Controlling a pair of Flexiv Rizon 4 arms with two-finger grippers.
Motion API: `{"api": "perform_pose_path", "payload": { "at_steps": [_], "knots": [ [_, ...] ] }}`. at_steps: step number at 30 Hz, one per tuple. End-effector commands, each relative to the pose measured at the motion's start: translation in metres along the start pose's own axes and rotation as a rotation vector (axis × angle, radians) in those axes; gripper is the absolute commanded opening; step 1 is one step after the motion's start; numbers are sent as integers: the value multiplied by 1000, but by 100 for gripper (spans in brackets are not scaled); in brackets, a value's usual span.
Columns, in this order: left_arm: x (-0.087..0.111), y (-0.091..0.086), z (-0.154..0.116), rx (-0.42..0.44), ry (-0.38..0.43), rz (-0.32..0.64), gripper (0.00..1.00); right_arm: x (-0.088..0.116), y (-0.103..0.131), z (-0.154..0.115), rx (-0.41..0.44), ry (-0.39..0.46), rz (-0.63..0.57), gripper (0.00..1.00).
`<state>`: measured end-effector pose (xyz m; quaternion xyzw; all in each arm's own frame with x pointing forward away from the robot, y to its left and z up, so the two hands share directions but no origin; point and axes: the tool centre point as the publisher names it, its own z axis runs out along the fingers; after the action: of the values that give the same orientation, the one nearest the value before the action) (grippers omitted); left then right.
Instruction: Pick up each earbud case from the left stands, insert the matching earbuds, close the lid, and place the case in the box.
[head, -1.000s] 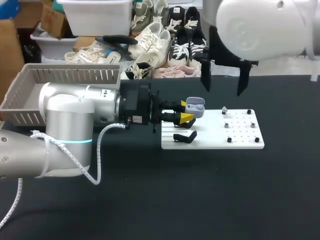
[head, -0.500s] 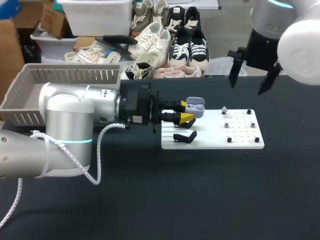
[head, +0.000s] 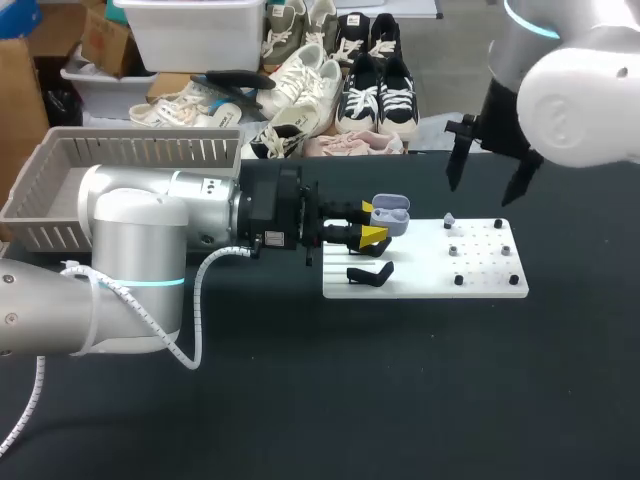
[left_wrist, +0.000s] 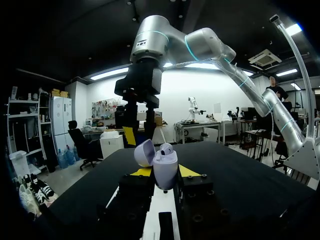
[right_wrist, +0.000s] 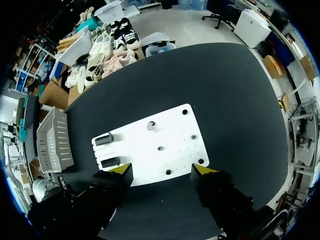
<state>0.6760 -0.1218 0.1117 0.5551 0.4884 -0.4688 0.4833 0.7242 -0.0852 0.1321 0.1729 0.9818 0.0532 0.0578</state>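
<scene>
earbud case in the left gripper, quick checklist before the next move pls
1. Left gripper shut on the earbud case: ok.
2. Case lid open: ok.
3. One earbud seated in the case: ok; a second: cannot tell.
4. Right gripper open and empty: ok.
5. Loose grey earbud on the white board free to reach: ok.
6. Right gripper down at that earbud: not ok, it hangs well above the board.
</scene>
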Motion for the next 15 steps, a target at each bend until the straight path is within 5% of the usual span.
{"api": "perform_pose_path", "payload": {
  "at_steps": [1,11,15],
  "knots": [
    [1,0,0,-1,-1,1,0,-13,14,17,38,40,14,73],
    [1,0,0,-1,-1,1,0,-17,26,51,11,22,114,66],
    [1,0,0,-1,-1,1,0,-16,30,60,-1,3,141,49]
  ]
}}
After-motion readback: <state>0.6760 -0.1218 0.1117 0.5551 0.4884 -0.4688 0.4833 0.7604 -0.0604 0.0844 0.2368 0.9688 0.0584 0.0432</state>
